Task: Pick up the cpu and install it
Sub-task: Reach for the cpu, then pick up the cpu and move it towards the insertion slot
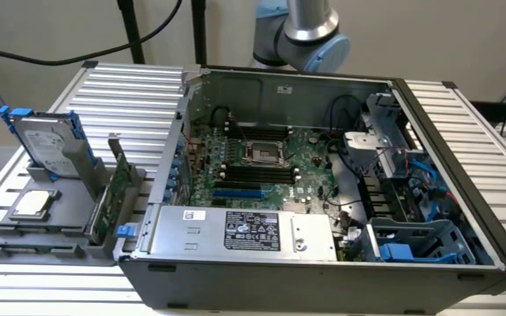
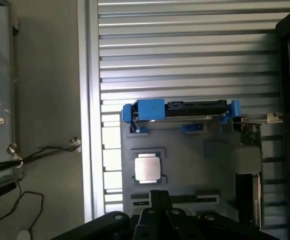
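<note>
My gripper (image 2: 158, 196) is shut, fingers pressed together with nothing between them, hanging above the grey holder (image 1: 24, 227) near the cpu (image 2: 147, 167) without touching it. The cpu (image 1: 35, 203) lies flat in its recess on that holder, dull metal top facing up. It is square, so no side is the longer, and its edges run parallel to the recess. Just beside it a hard drive (image 1: 47, 145) in a blue bracket stands upright. The holder rests on the ribbed counter (image 1: 130, 85), at the exterior view's left of the open computer case (image 1: 429, 276).
</note>
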Robot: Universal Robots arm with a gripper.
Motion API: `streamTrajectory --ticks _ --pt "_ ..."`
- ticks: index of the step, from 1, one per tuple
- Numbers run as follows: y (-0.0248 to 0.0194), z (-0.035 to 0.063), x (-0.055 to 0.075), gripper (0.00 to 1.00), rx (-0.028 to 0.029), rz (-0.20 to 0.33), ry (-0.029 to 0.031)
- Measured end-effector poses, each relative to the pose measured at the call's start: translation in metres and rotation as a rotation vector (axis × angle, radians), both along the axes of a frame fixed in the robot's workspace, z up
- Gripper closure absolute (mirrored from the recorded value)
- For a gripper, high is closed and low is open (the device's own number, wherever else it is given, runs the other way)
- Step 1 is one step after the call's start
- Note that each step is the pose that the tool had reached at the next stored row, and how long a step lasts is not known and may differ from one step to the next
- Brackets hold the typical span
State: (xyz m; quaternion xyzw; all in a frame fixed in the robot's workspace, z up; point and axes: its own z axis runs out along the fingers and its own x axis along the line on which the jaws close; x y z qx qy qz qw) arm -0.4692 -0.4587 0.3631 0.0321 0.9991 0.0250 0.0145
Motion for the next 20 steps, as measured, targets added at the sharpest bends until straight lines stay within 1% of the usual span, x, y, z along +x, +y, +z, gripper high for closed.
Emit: streamTrajectory --ticks 3,4,20 --pt "0.0 -0.0002 -0.0038 0.89 -0.003 0.005 0.008" --pt "0.0 -0.0001 -0.0038 0.89 -0.004 0.006 0.0129" --pt "0.0 -0.0001 -0.004 0.89 -0.0043 0.007 0.0133"
